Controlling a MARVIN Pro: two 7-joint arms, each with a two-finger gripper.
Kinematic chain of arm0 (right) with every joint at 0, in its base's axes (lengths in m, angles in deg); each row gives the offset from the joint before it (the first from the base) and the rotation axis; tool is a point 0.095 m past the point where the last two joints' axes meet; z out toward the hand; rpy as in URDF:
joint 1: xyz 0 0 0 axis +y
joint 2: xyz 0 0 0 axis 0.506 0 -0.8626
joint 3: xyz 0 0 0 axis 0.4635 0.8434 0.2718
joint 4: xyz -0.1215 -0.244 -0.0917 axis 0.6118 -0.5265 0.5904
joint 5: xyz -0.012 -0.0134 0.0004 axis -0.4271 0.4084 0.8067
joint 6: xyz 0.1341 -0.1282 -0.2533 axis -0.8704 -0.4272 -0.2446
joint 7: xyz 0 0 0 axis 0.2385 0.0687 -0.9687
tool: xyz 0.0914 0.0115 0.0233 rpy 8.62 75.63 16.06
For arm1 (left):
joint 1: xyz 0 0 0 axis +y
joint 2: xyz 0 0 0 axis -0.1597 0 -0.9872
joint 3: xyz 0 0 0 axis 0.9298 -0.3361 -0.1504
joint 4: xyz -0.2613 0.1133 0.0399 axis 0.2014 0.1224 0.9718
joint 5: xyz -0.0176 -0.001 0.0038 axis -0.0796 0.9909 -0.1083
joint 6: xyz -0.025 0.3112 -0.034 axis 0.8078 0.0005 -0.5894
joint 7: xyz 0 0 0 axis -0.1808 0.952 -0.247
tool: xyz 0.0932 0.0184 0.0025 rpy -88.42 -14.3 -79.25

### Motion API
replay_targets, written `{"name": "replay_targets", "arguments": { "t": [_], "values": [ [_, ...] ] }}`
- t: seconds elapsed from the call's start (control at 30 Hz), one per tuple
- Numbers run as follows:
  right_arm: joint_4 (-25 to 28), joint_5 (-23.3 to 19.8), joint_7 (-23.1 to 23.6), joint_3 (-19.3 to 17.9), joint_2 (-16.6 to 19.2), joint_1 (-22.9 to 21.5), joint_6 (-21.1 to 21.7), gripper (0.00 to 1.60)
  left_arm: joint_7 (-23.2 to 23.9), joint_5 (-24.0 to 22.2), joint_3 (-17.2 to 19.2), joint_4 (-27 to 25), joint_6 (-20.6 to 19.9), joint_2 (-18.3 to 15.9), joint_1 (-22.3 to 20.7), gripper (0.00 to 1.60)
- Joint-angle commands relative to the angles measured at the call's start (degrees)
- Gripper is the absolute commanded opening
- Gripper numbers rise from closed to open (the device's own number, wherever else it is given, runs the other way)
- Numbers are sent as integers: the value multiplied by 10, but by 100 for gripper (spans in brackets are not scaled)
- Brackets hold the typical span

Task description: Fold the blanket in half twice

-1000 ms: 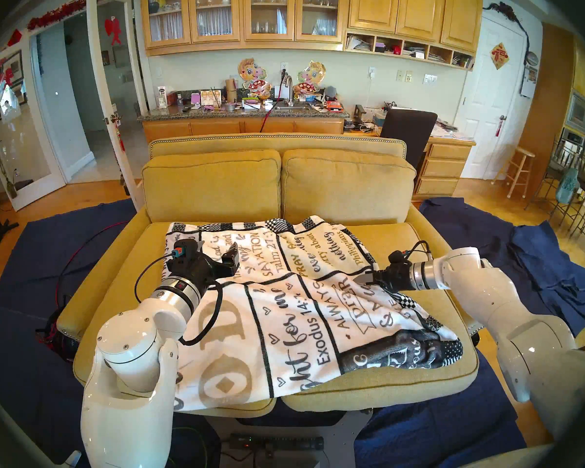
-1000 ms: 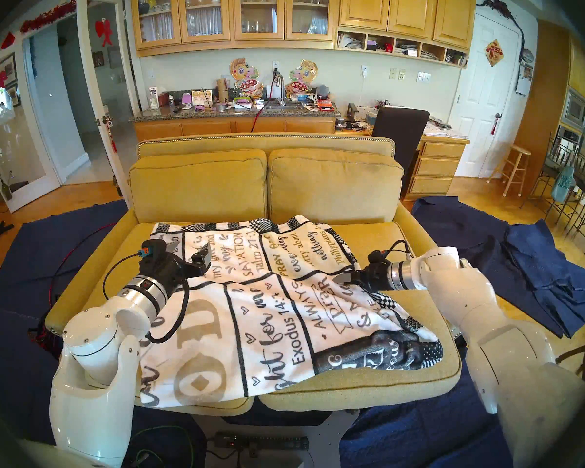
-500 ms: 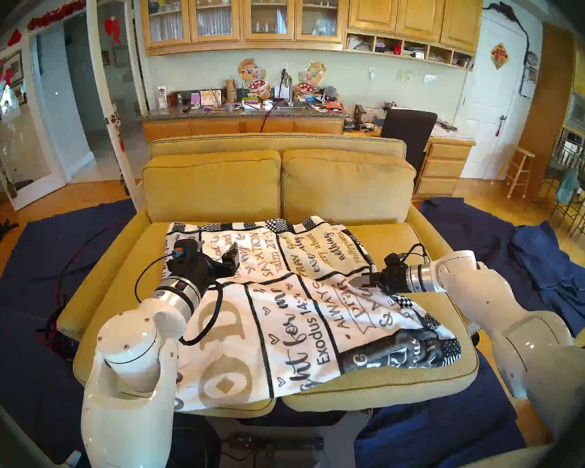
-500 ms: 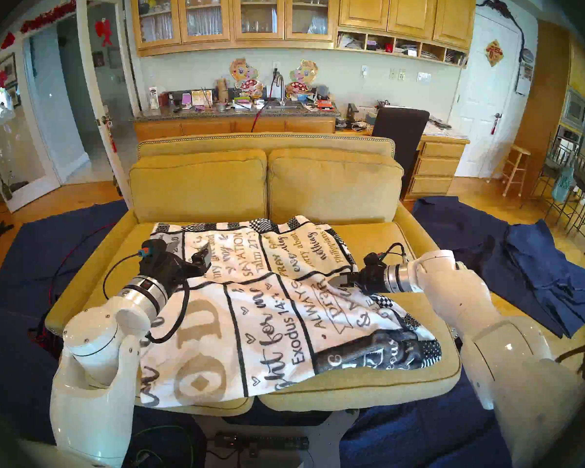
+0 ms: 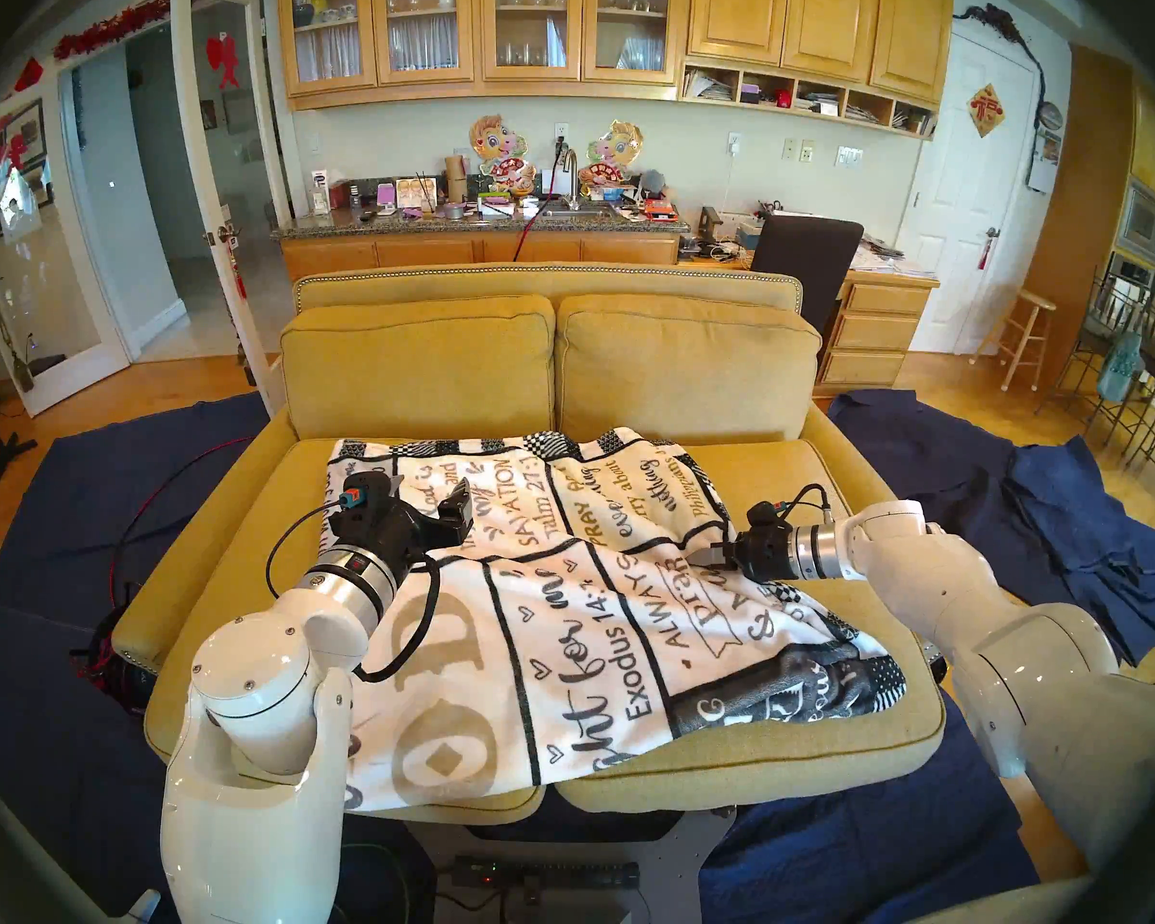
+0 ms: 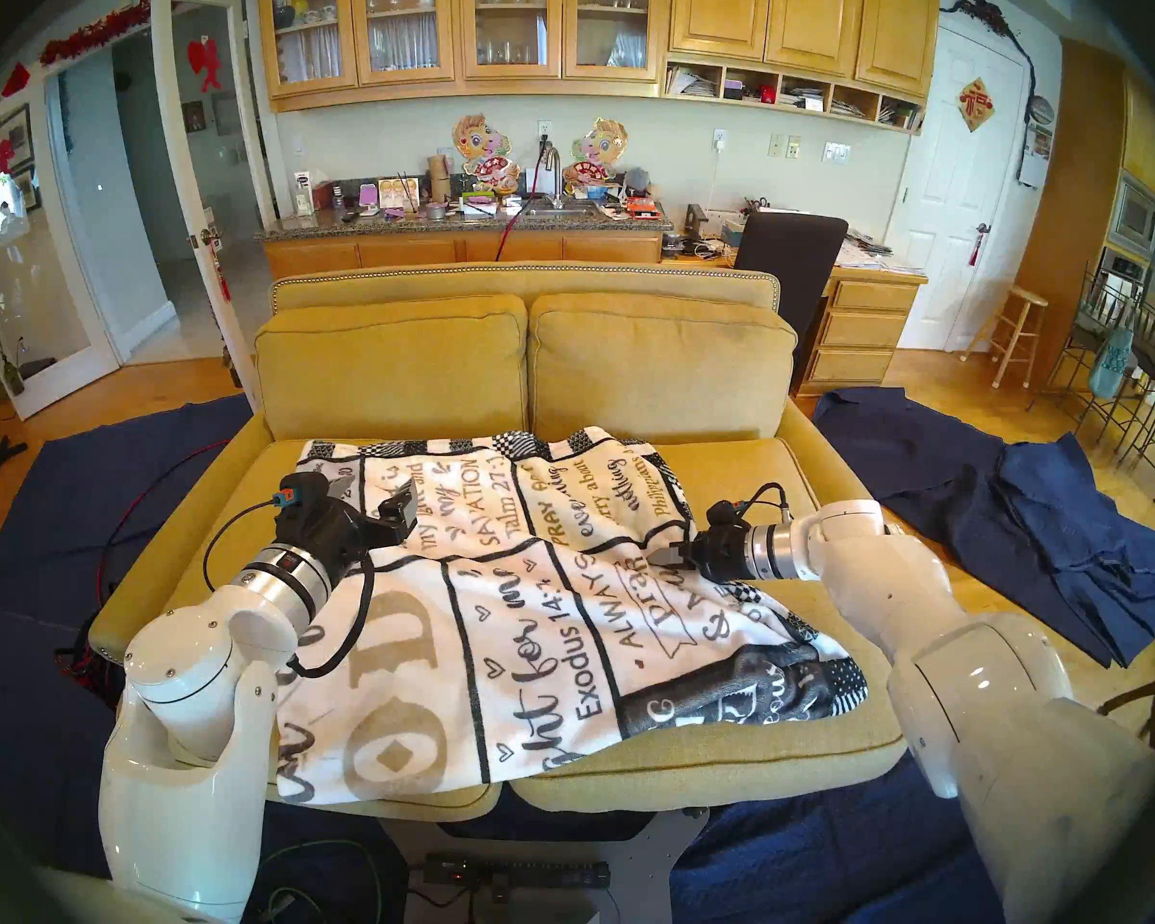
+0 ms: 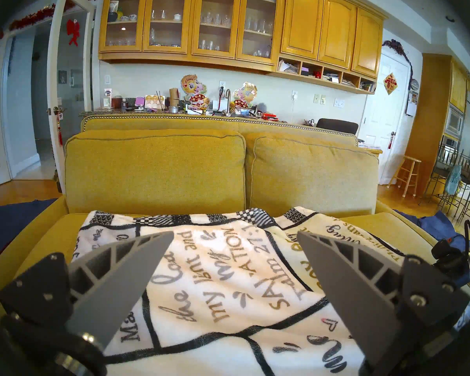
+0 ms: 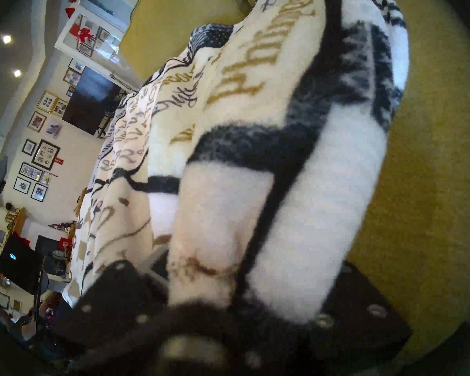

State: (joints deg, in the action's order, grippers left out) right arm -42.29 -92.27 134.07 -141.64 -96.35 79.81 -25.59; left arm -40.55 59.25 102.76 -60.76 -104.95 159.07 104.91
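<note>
Head stereo left shows the blanket (image 5: 561,609) lying rumpled across the seat of the yellow sofa (image 5: 421,369), its near edge hanging over the front. The left gripper (image 5: 458,506) hovers above the blanket's left part, jaws spread wide and empty. The right gripper (image 5: 711,556) presses into a raised fold on the blanket's right side; the right wrist view shows fleece bunched between its fingers, though a firm grip cannot be told.
</note>
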Motion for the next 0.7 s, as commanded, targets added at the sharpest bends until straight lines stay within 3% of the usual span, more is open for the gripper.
{"name": "replay_targets", "arguments": {
  "t": [0.0, 0.67],
  "values": [
    [-10, -2, 18, 0, -16, -29, -22, 0, 0, -1, -1, -18, 8, 1, -13, 160],
    [-19, 3, 44, 12, -3, -20, -55, 0, 3, 2, 0, -19, 9, 4, -13, 160]
  ]
}}
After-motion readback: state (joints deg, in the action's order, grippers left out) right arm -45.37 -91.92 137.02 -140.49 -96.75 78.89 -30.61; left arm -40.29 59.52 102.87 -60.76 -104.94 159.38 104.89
